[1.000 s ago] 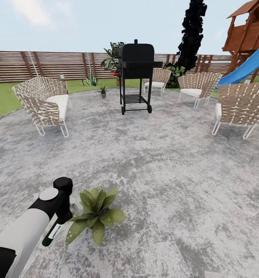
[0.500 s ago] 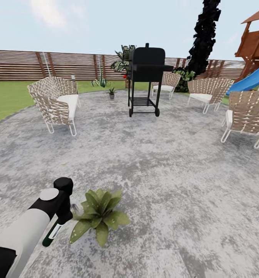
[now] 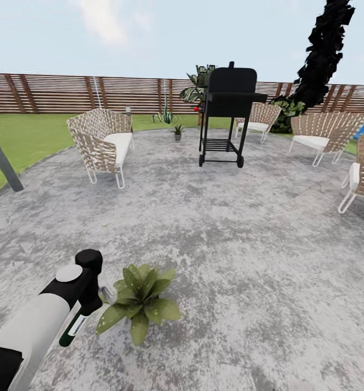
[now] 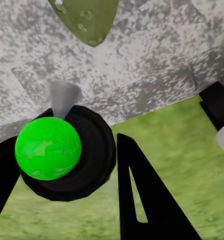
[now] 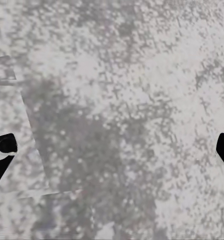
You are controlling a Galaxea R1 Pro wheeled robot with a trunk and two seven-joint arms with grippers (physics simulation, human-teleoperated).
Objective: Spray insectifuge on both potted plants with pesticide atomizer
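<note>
Two potted plants in sight. The near potted plant (image 3: 140, 304) sits on the grey paved patio (image 3: 230, 228), a rosette of pointed green leaves low in the head view; its pot is hidden under the leaves. The far potted plant (image 3: 177, 131) stands small at the patio's back edge, near the spiky agave clump (image 3: 165, 116) and the brown slatted fence (image 3: 68, 93).

Left arm reaches in from the lower left. Left hand (image 3: 85, 304) pinches the pesticide atomizer (image 3: 73, 328), which hangs slanted below the black wrist, white label showing, just beside the near plant's leaves. In the left wrist view the bottle's bright green end (image 4: 48, 148) sits in a black round surround between the dark fingers (image 4: 147, 200), with one spotted leaf (image 4: 86, 20) ahead over the paving and lawn beyond the patio edge.

Right hand (image 5: 112, 152): the fingertips (image 5: 1, 155) stand spread at opposite edges of the right wrist view, nothing between them, mottled grey paving beyond.

Around the patio: a woven sofa (image 3: 102, 142) left of centre, a black grill (image 3: 228, 111) on wheels mid-back, woven chairs (image 3: 323, 133) to the right. A grey bollard lamp post (image 3: 2, 163) leans at the lawn's edge on the left. A dark tree (image 3: 323, 51) rises behind the chairs.
</note>
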